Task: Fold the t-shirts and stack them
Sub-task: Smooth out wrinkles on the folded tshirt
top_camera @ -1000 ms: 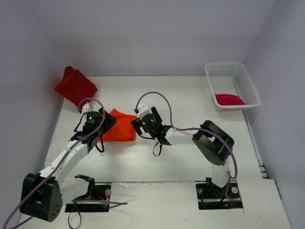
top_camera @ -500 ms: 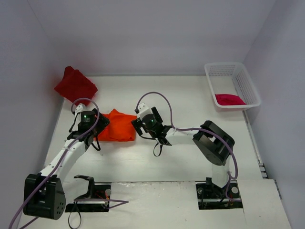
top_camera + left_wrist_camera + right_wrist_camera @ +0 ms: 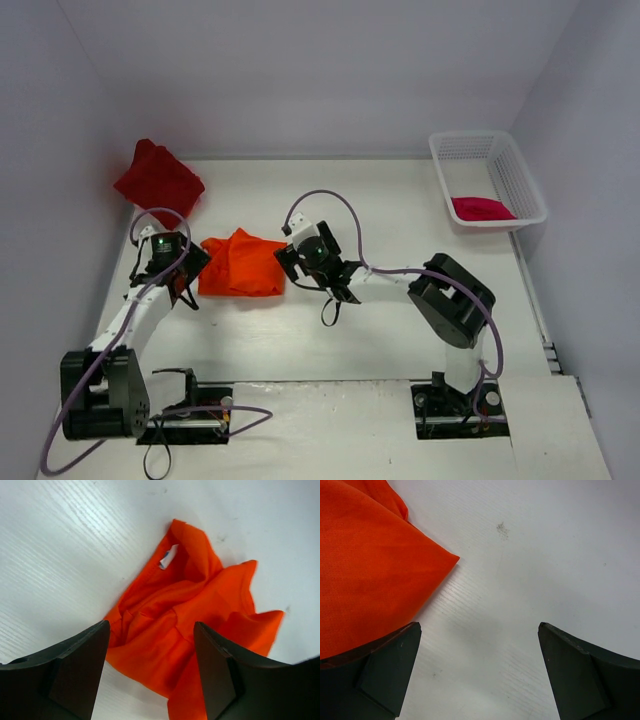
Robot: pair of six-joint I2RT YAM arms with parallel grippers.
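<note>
The bright orange t-shirt (image 3: 242, 265) lies roughly folded on the white table, left of centre. It also shows in the left wrist view (image 3: 195, 615), crumpled with a white label, and in the right wrist view (image 3: 365, 560) as a flat corner. My left gripper (image 3: 188, 268) is open and empty at the shirt's left edge, a little apart from it. My right gripper (image 3: 288, 262) is open and empty at the shirt's right edge. The dark red t-shirt (image 3: 158, 180) lies folded at the far left. The crimson-pink t-shirt (image 3: 481, 208) lies in the basket.
A white mesh basket (image 3: 520, 180) stands at the far right edge of the table (image 3: 400, 200). White walls close in the back and both sides. Cables loop over both arms.
My left gripper has drawn back to the left, off the orange t-shirt, which now lies flatter with its left side uncovered. The right arm has barely moved.
</note>
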